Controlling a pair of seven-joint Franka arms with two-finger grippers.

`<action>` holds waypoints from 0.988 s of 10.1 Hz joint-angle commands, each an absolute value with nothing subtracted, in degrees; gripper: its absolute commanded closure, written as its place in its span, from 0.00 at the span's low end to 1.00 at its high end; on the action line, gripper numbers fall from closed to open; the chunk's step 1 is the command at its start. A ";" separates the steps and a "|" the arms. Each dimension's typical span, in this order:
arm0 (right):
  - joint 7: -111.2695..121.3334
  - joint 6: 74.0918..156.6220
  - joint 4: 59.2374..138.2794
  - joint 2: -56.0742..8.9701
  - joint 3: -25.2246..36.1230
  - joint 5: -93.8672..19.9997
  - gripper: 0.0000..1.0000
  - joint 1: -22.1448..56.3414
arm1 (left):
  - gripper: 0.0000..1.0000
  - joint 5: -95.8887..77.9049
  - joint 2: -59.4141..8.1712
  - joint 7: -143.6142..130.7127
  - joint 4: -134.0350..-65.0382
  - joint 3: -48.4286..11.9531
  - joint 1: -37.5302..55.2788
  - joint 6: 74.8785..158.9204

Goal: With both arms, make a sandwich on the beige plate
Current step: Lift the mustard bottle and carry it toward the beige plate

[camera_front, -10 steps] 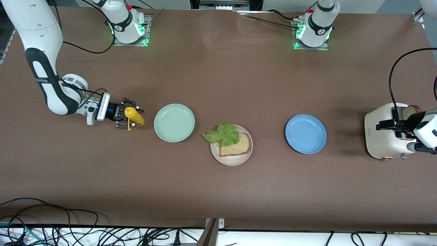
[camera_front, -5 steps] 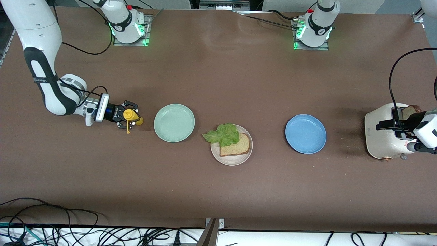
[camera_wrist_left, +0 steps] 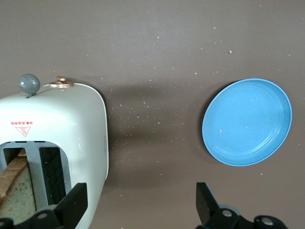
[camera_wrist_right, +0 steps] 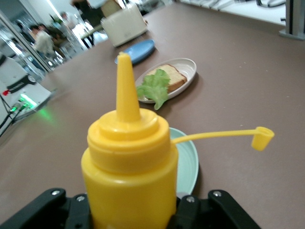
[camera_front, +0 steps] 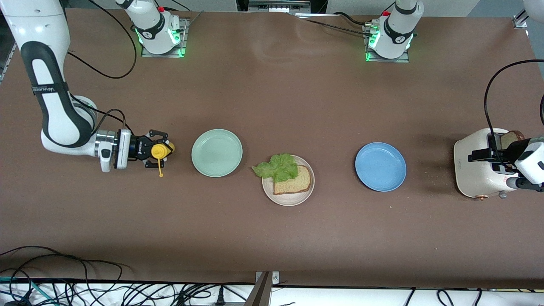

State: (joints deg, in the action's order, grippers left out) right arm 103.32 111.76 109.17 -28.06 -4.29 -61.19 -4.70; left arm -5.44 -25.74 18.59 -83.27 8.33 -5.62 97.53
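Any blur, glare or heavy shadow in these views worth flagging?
Front view: even light, sharp; soft shadow beside the toaster. Left wrist view: sharp; toaster shadow falls toward the blue plate. Right wrist view: mustard bottle in the right tool is sharp, the toaster and room past it blurred.

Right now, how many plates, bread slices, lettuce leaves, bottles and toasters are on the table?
Plates: 3 (mint-green plate, beige plate, blue plate)
Bread slices: 2 (on the plate, in the toaster)
Lettuce leaf: 1
Yellow bottle: 1
Toaster: 1
Total: 8
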 commanded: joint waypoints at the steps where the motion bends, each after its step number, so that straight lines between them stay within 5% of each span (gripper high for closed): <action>1: 89.01 120.45 104.78 -28.13 -8.94 -51.11 0.97 -3.00 | 0.00 -3.52 -25.31 17.93 -82.79 8.26 -5.54 96.42; 6: 48.05 128.94 94.42 -28.65 -10.11 -12.72 0.97 14.20 | 0.00 -3.52 -25.31 17.84 -82.71 8.17 -5.54 96.42; 10: 35.96 128.23 85.63 -34.17 0.05 7.19 1.00 30.98 | 0.00 -3.52 -25.31 17.93 -82.79 8.17 -5.54 96.42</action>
State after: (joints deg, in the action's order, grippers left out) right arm 38.11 129.22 92.01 -30.20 -5.15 3.55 24.66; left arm -5.43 -25.73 18.59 -83.26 8.30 -5.60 97.49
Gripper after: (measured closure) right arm 0.916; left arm 0.000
